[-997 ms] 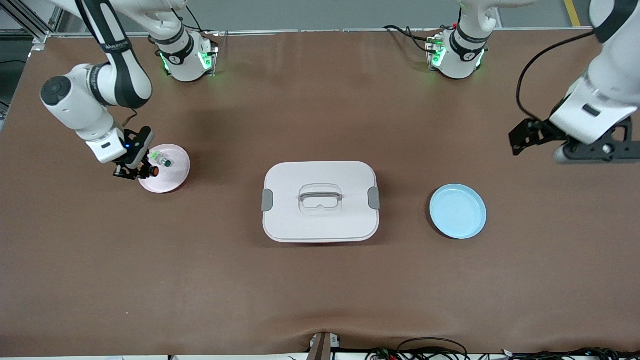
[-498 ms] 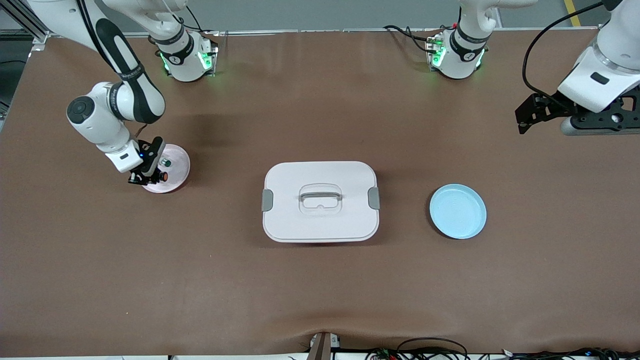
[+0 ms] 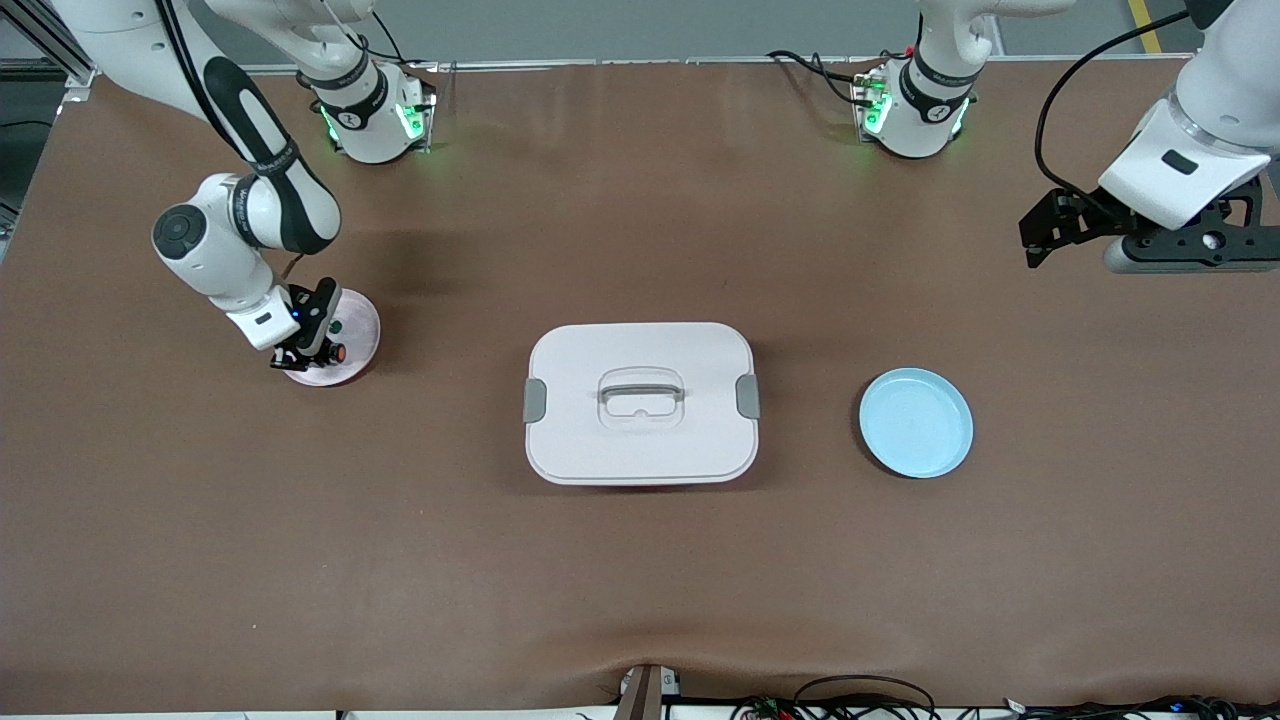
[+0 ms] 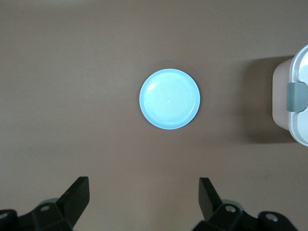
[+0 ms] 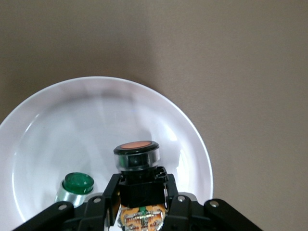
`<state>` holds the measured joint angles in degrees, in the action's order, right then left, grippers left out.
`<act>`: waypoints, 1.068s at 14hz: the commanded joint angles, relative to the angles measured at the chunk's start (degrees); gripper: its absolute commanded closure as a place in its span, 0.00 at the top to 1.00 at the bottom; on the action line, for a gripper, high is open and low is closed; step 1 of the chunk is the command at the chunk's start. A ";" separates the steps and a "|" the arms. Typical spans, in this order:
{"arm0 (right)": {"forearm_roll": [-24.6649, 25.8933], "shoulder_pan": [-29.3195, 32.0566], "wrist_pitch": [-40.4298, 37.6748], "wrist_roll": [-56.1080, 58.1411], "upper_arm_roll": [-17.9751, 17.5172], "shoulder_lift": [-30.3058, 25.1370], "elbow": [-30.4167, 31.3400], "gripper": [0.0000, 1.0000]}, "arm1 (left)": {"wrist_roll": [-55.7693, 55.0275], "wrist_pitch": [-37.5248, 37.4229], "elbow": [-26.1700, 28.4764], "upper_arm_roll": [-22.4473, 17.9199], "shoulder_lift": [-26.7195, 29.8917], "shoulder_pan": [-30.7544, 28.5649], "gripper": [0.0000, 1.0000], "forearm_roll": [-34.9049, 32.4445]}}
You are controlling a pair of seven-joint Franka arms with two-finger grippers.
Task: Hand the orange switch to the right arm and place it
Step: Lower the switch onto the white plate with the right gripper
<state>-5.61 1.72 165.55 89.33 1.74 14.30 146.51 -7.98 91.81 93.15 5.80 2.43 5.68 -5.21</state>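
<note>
Both arms are glossy white with black bands at the joints. The right arm (image 3: 235, 215) has a round dark grey cap on its elbow joint and small grey lettering along a black band. A thin black cable runs down its upper link. Each round base glows green, and black cables trail from the left arm's base at about 9 o'clock. The left arm (image 3: 1185, 150) carries a small dark slot on its white wrist, with a black cable looping off it toward 10 o'clock. The left gripper (image 4: 144, 204) is matte black, with angular fingers and silver screws.
</note>
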 commanded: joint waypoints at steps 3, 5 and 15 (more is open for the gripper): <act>-0.45 -1.28 1.18 0.05 -0.77 0.91 -0.35 0.00 | 0.68 0.21 0.72 -0.08 0.82 -0.23 1.00 0.81; -0.45 -1.37 1.18 0.05 -0.77 0.91 -0.35 0.00 | 0.68 0.21 0.63 -0.08 0.91 -0.23 1.00 0.81; -0.54 -1.19 -10.12 -3.55 -0.77 -0.67 -6.40 1.00 | -0.02 0.12 0.72 -0.08 1.70 0.12 1.00 0.55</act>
<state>-5.77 0.49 161.20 86.31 1.20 15.09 143.16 -7.98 91.83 93.22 5.80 2.63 5.70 -5.21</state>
